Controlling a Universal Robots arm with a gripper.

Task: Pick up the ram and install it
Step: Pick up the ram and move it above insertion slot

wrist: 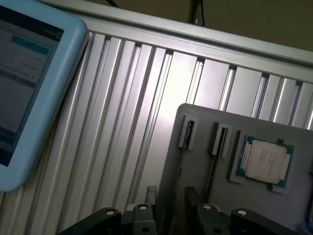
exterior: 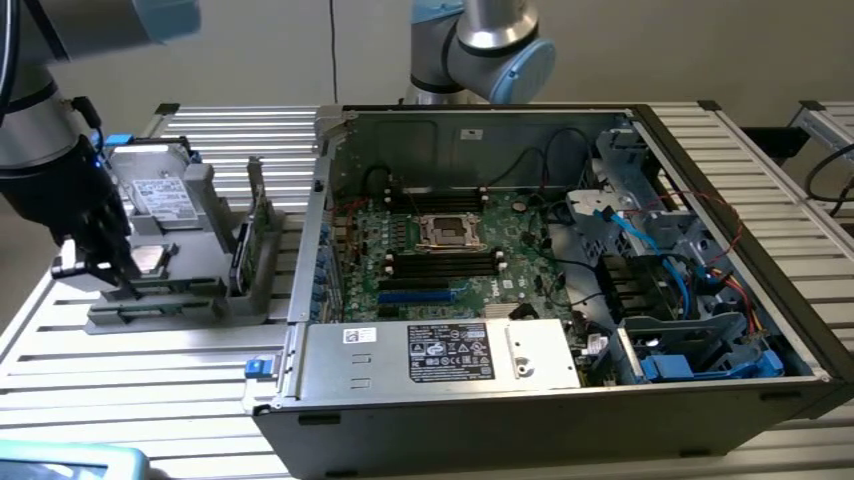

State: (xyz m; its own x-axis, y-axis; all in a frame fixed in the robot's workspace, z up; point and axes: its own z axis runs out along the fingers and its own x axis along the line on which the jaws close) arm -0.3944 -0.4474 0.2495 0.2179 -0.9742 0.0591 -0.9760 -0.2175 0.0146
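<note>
The ram stands on edge in a grey holder on the slatted table, to the exterior view's left of the open computer case, and nothing grips it. The gripper hangs over the holder's side away from the case, near a hard drive, with its jaws about half open and empty. In the wrist view its fingers flank the holder's edge, with a processor chip seated nearby.
</note>
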